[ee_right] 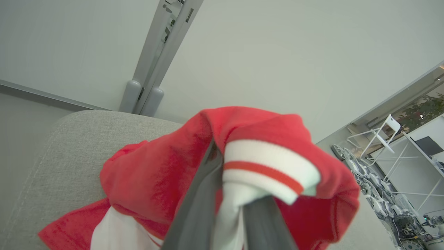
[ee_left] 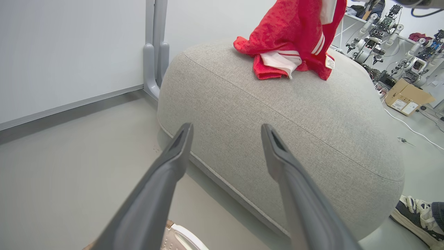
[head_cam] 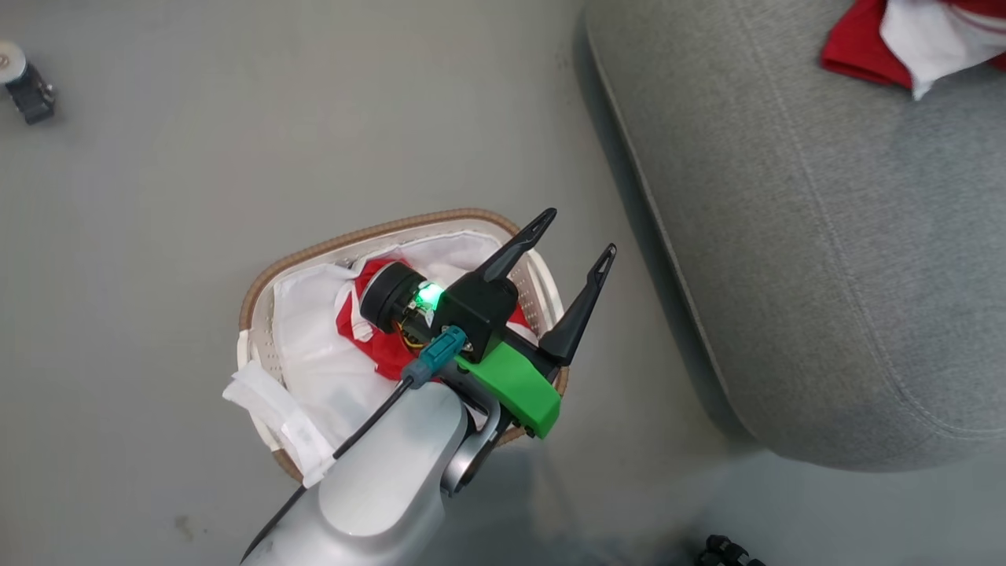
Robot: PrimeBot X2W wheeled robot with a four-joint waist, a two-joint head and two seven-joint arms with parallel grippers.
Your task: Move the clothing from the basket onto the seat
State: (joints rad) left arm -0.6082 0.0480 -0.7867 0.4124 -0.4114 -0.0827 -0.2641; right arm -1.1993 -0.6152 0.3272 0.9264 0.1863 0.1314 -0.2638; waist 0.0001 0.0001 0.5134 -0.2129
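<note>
Hanging limp from the right tool (ee_right: pixel 234 187), pinched closed on a striped cuff (ee_right: pixel 270 163), red clothing (ee_right: pixel 156 173) drapes onto the seat (ee_right: pixel 69 156). Another red piece (head_cam: pixel 383 360) lies crumpled in the basket (head_cam: pixel 330 245) below the left tool (head_cam: pixel 581 231), spread wide, empty. Light, floppy cloth; probably best pinched at a raised fold.

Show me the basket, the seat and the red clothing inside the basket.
basket (head_cam: pixel 314 251), head view, brown woven rim.
seat (head_cam: pixel 825 259), head view, bare grey cushion top.
red clothing (head_cam: pixel 387 360), head view, lower red fold.
</note>
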